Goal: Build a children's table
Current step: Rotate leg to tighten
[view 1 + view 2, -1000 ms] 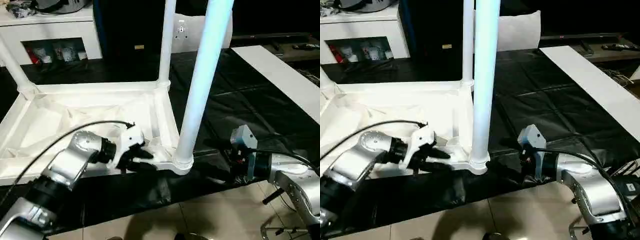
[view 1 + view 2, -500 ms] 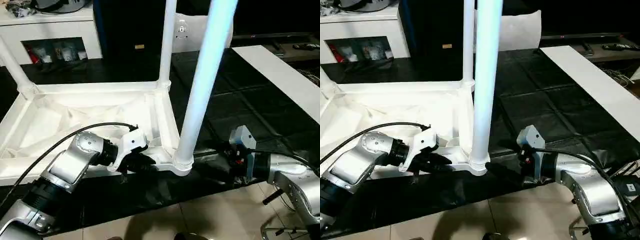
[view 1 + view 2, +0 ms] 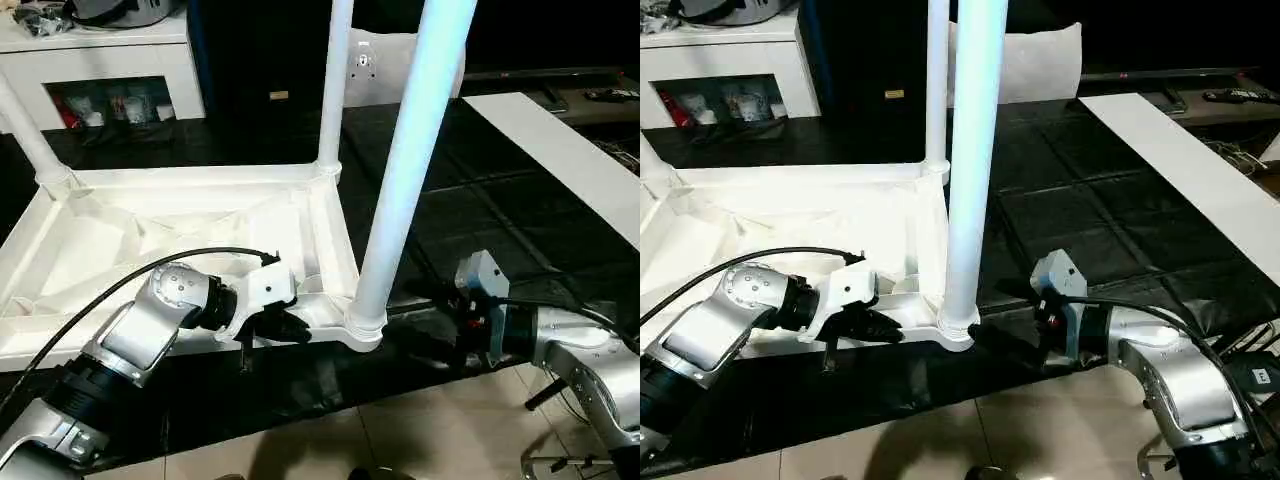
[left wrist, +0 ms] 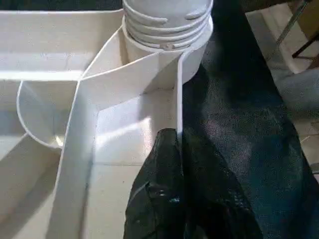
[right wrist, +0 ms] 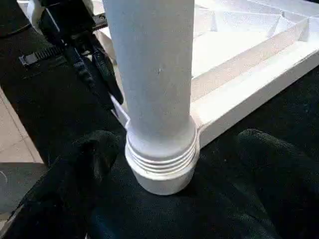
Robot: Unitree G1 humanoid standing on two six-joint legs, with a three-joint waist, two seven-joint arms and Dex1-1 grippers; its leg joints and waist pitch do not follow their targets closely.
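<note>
Left hand (image 3: 291,326) now clamped shut on tabletop (image 3: 180,215) rim by near corner socket; right hand (image 5: 164,164) wide open around leg (image 3: 400,190), holding nothing. Tabletop braced, upside down on counter (image 3: 480,200).

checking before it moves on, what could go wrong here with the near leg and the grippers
The near leg leans a little in its corner socket, with threads showing, so it may not be fully seated. The left gripper pinches only the thin tabletop rim; it could slip. The right gripper stands open around the leg base without gripping it.
</note>
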